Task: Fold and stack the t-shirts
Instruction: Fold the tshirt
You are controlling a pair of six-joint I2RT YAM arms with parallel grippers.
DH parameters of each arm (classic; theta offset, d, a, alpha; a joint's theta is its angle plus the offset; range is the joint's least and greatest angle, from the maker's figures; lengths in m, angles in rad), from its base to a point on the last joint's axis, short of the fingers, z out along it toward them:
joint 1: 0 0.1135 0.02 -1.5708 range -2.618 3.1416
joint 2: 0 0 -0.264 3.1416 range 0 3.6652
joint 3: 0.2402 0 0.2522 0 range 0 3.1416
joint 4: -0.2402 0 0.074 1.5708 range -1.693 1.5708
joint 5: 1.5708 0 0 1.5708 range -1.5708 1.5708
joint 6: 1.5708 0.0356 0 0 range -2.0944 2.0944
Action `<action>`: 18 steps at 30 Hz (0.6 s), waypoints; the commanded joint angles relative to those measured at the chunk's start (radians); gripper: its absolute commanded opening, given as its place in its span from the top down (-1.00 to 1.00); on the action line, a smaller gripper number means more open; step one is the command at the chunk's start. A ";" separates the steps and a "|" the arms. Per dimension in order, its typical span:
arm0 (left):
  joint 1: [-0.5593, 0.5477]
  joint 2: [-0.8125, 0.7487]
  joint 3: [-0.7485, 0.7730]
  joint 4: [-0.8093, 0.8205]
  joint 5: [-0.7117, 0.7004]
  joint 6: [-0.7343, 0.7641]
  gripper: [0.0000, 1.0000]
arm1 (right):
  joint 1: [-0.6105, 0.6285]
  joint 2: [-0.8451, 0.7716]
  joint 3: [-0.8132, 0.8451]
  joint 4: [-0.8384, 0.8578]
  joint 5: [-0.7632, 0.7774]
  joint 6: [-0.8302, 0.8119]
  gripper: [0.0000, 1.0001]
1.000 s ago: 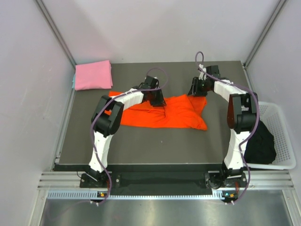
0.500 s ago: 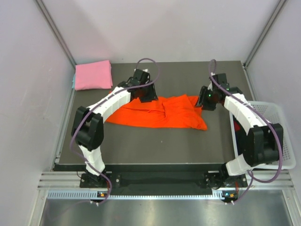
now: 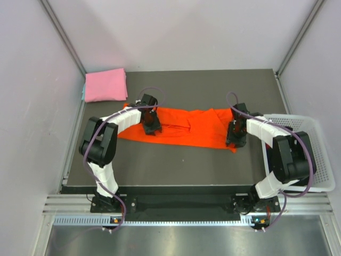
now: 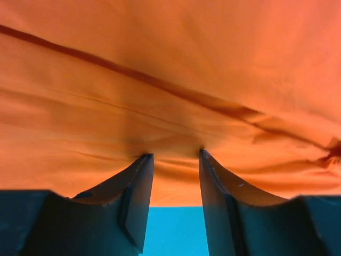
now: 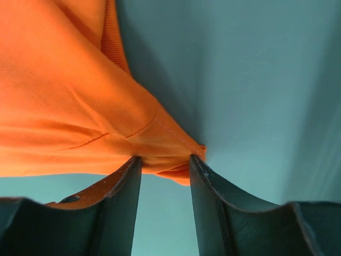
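Orange-red cloth lies stretched out left to right across the middle of the dark table (image 3: 176, 165): the orange shirt (image 3: 186, 127), flat but creased, with a fold line running along its length. Its left end points toward the pink shirt (image 3: 105, 85), which sits folded in a neat square at the far left corner, apart from the orange one

Left gripper (image 3: 151, 126) is down on the left part of the orange shirt, a little in from that end. In the left wrist view its fingers (image 4: 137, 181) stand partly apart with both tips pressed into the cloth, and small puckers run out from each tip; whether a ridge of cloth is nipped between them I cannot tell

Right gripper (image 3: 234, 138) is at the shirt's right end, near the front corner. In the right wrist view that corner fills the gap between the two tips, both touch it, and creases fan out from there, but the jaws are still apart over the orange shirt

White lattice basket (image 3: 319, 130) stands off the table's right edge, behind the right arm
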 commanded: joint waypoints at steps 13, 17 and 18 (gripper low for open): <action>0.099 -0.121 0.024 -0.121 -0.064 0.046 0.09 | 0.005 -0.047 0.248 -0.090 -0.027 -0.056 0.06; 0.112 -0.164 0.079 -0.132 -0.049 0.073 0.04 | -0.017 0.043 0.382 -0.101 -0.013 -0.064 0.03; 0.132 -0.159 0.079 -0.125 0.006 0.077 0.04 | -0.035 0.064 0.397 -0.090 -0.016 -0.061 0.04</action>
